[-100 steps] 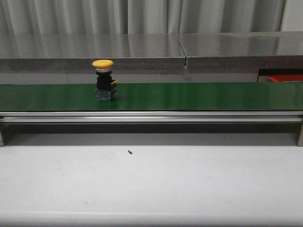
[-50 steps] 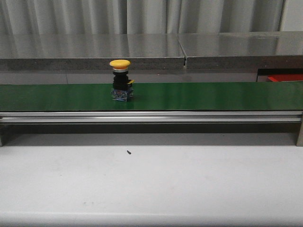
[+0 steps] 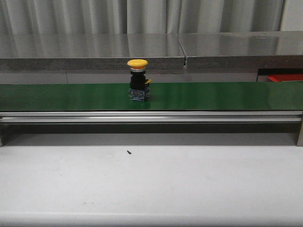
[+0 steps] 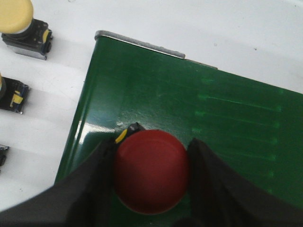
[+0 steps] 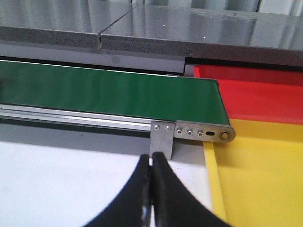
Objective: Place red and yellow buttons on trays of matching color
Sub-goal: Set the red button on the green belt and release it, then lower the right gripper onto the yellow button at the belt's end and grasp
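Note:
A yellow button (image 3: 137, 80) stands upright on the green conveyor belt (image 3: 213, 96), left of the middle in the front view. No gripper shows in that view. In the left wrist view my left gripper (image 4: 151, 143) is shut on a red button (image 4: 151, 177), its fingers against both sides of the red cap, over the belt's end (image 4: 189, 109). My right gripper (image 5: 152, 156) is shut and empty above the white table, near the belt's other end (image 5: 208, 101). The yellow tray (image 5: 265, 179) and red tray (image 5: 265, 94) lie beside that end.
Spare buttons lie on the white table beside the belt's end: one yellow-capped (image 4: 19, 23) and two partly cut off (image 4: 12, 97). A grey stone ledge (image 3: 142, 47) runs behind the belt. A corner of the red tray (image 3: 284, 77) shows at the far right.
The yellow button has travelled to the right along the belt, still upright. Nothing else in the front view has moved.

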`<state>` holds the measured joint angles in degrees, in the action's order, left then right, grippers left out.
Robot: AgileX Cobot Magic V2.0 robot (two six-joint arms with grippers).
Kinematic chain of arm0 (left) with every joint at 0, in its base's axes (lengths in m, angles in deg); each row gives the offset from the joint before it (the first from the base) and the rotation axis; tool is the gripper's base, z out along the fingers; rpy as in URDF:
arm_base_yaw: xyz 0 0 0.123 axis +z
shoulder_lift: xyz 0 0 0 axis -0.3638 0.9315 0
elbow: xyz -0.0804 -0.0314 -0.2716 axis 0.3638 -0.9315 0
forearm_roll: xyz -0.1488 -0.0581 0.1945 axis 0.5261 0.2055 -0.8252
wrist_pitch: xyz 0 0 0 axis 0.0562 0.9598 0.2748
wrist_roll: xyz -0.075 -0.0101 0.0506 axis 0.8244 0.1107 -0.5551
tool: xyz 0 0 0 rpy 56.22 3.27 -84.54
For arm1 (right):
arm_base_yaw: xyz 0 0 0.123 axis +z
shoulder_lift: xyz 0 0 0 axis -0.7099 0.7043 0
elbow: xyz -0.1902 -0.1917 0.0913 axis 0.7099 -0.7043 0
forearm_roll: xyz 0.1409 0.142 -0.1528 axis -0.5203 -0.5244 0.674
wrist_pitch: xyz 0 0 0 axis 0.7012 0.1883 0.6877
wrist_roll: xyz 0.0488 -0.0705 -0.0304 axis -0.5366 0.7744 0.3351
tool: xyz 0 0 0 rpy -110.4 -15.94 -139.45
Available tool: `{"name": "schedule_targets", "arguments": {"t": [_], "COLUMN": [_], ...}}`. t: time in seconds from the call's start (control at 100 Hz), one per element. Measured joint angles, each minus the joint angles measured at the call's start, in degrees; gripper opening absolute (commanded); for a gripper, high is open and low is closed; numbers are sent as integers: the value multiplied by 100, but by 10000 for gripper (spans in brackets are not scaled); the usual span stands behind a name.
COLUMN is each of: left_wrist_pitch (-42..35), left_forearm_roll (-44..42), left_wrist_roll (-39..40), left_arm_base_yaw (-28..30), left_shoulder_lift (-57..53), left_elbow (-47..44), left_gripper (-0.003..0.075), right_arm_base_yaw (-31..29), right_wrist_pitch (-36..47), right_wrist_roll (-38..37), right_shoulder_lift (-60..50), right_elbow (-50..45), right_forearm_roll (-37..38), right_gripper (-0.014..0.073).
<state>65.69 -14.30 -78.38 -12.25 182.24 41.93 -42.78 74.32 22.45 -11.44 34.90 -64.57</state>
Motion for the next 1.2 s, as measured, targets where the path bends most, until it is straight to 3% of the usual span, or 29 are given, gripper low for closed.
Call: {"name": "schedule_targets", "arguments": {"t": [0.18,0.27,0.39,0.51,0.61,0.91,1.2], "left_wrist_pitch": [-10,2,48,96,201,710,273], "left_forearm_roll": [0,0,25,60,41,36,-20], "left_wrist_roll": [0,0,0,0,0,-173,-249], "left_arm_base_yaw": [-12,-12,-12,-12,-12,-167,-1005], "left_shoulder_lift": [38,74,136,136,145,47,-1267], "left_elbow": [25,35,35,72,184,1131,913], "left_gripper": [43,106,286,552,676,680,680], "right_arm_base_yaw": [0,0,0,0,0,0,0], "right_wrist_pitch": [0,0,0,0,0,0,0], "right_wrist_roll": [0,0,0,0,0,0,0], "right_shoulder_lift": [0,0,0,0,0,0,0], "right_elbow": [0,0,0,0,0,0,0], "right_forearm_roll": [0,0,0,0,0,0,0], "right_gripper": [-67,-67,-67,-67,-67,-67,-67]}}
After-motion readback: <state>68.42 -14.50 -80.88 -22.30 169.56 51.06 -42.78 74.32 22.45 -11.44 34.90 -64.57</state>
